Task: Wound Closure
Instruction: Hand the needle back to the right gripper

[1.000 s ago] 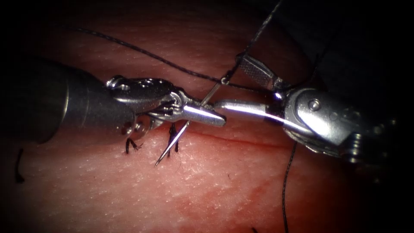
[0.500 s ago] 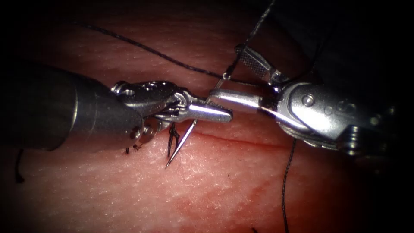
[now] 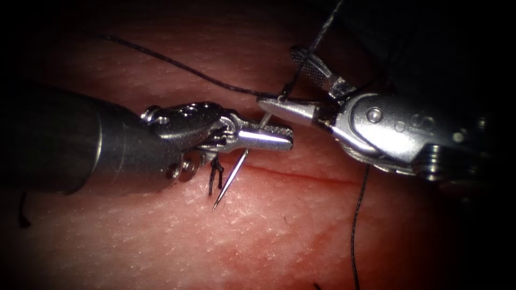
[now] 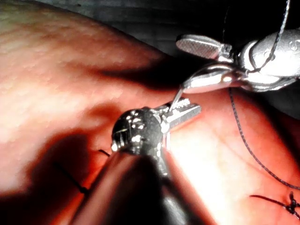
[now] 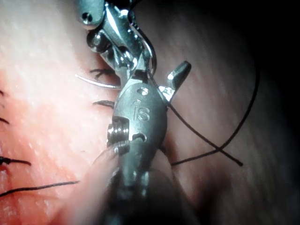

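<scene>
— Fingers (image 3: pixel 263 138) of your left tool (image 3: pixel 287 140) are clamped on the needle (image 3: pixel 231 180) about midway along its curve. Its point hangs down over the tissue (image 3: pixel 269 236) toward the left end of the cut (image 3: pixel 312 176), beside a tied stitch (image 3: pixel 215 174), and is not in the tissue.

— And your right tool (image 3: pixel 278 78)?

— Its fingers stand wide and hold nothing. The lower one lies just beside the needle's tail, where the thread (image 3: pixel 188 67) joins and runs off toward the tissue's far left edge.

— So which step do you reckon you are in?

— I judge it a regrasp between your two tools, not a bite. The next move calls for a firm second hold on the needle before your left lets go, with the thread kept out of those fingers.

— What do the other views add?

— Your left wrist view shows the needle (image 4: pixel 177 99) rising from your left tool (image 4: pixel 194 110) to the right tool's (image 4: pixel 183 64) lower finger. Whether they touch, I cannot tell. Your right wrist view shows the needle's curve (image 5: pixel 93 83) clear of the tissue, a loose loop of thread (image 5: pixel 211 140) behind the tool, and earlier stitches (image 5: pixel 9 161) along the cut.
</scene>
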You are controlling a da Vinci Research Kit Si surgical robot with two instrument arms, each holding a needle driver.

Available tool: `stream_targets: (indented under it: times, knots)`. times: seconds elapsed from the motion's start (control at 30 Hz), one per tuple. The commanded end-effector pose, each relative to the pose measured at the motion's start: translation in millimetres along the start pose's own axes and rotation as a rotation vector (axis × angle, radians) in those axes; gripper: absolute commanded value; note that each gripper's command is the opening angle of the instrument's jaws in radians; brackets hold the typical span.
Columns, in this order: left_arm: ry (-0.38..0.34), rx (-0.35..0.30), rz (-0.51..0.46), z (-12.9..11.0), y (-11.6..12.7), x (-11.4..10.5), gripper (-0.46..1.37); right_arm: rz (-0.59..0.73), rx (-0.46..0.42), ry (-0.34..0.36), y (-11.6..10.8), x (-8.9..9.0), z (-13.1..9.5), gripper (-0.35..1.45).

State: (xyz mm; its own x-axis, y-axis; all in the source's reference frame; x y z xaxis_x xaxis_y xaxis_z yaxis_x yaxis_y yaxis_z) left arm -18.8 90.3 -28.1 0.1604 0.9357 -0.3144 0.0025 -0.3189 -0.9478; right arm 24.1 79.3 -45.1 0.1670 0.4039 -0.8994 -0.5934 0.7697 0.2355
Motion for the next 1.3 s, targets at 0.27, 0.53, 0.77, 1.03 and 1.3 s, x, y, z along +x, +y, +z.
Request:
stream_targets:
  times: [0.27, 0.53, 0.77, 1.03, 1.3]
  knots:
    - [-0.002, -0.006, 0.012, -0.1, 0.0, 0.0, -0.35, -0.019, 0.007, -0.004, -0.2, -0.1, 0.1, 0.02]
    - [-0.002, -0.005, 0.031, 0.0, 0.0, -0.1, -0.35, -0.035, 0.068, -0.011, -0.9, -0.4, 0.1, -0.35]
    - [-0.002, -0.004, 0.036, -0.2, 0.1, -0.1, -0.35, -0.046, 0.102, 0.001, -1.0, -0.5, -0.2, -0.35]
    - [-0.003, -0.008, 0.036, 0.0, 0.7, -0.1, 0.95, -0.046, 0.11, -0.004, -0.5, -0.6, -0.7, -0.35]
    - [0.009, 0.048, 0.178, -0.4, 2.2, -0.3, 1.26, -0.045, 0.144, -0.023, -0.3, -0.6, -0.9, -0.35]
